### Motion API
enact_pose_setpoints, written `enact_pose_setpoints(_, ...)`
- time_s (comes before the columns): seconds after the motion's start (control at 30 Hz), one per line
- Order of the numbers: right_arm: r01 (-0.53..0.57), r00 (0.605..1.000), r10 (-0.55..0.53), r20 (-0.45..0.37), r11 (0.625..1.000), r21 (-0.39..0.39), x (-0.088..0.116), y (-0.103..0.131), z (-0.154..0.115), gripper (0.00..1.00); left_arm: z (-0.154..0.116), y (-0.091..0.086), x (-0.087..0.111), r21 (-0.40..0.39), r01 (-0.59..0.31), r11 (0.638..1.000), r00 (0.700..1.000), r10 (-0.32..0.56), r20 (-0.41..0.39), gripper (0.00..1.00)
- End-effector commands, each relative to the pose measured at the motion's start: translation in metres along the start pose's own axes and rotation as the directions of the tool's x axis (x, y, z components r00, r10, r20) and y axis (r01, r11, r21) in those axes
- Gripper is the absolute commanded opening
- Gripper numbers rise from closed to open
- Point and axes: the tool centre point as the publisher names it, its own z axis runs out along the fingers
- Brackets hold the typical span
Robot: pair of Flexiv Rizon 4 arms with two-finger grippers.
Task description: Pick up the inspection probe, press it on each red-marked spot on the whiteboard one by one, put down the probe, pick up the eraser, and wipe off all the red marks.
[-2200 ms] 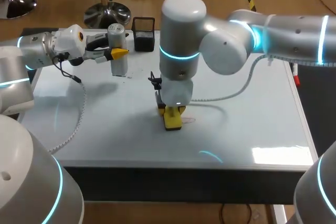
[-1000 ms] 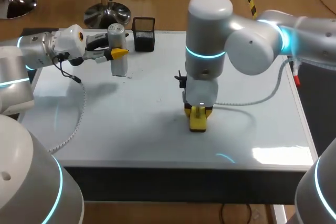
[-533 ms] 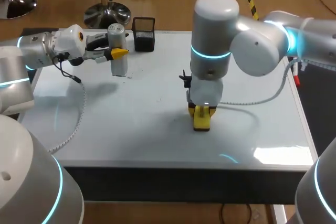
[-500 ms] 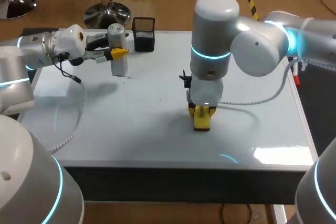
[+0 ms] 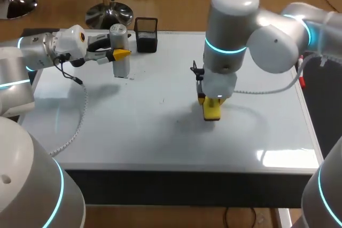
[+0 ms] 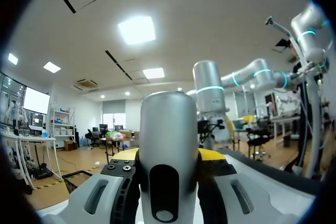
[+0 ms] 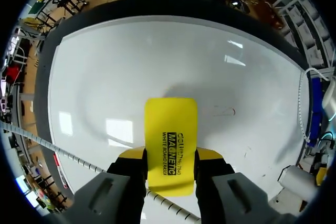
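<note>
The whiteboard [image 5: 133,132] is the biggest thing. It lies flat and covers the table top.

The right arm [image 5: 272,41] comes in from the right side. It bends down over the middle of the board. The left arm [image 5: 43,49] comes in from the left side. It stays near the far left part of the board.

The probe [image 5: 119,46] is a silver tube. It stands up straight at the far left of the board. The left gripper [image 6: 170,156] has one finger on each side of the tube and squeezes it.

A black mesh cup [image 5: 146,36] stands at the far edge of the board. It is near the probe but does not touch it.

The eraser [image 7: 171,129] is a flat yellow block. The right gripper [image 7: 170,157] pinches it from both sides with its yellow tips. The eraser points down at the middle of the board, and its shadow lies on the board right by it. I cannot tell if it touches the board.

A thin red mark [image 7: 226,111] is on the board. It is near the eraser, off to one side, and the eraser does not cover it.
</note>
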Motion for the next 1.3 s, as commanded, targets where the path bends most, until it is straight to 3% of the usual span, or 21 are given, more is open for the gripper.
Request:
enact_pose_setpoints(0.03, 0.016, 1.000, -0.016, -0.005, 1.000, -0.008, 0.006, -0.007, -0.011, 0.00, 0.000, -0.001, 0.001, 0.000, -0.002, 1.000, 1.000, 0.002, 0.001, 0.00)
enact_pose_setpoints(0.3, 0.036, 0.999, -0.036, -0.018, 0.999, -0.021, 0.020, -0.043, -0.012, 0.00, 0.000, -0.001, 0.001, 0.000, -0.002, 1.000, 1.000, 0.002, 0.001, 0.00)
enact_pose_setpoints(0.7, 0.009, 0.996, -0.011, -0.085, 1.000, -0.029, 0.052, -0.138, -0.016, 0.00, 0.000, -0.001, 0.001, 0.000, -0.002, 1.000, 1.000, 0.002, 0.001, 0.00)
enact_pose_setpoints(1.07, -0.002, 0.998, -0.001, -0.056, 0.999, -0.049, 0.061, -0.209, -0.019, 0.00, 0.000, -0.001, 0.001, 0.000, -0.002, 1.000, 1.000, 0.002, 0.001, 0.00)
enact_pose_setpoints(1.3, -0.001, 0.999, -0.001, -0.041, 0.998, -0.055, 0.056, -0.244, -0.025, 0.00, 0.000, -0.001, 0.001, 0.000, -0.002, 1.000, 1.000, 0.002, 0.001, 0.00)
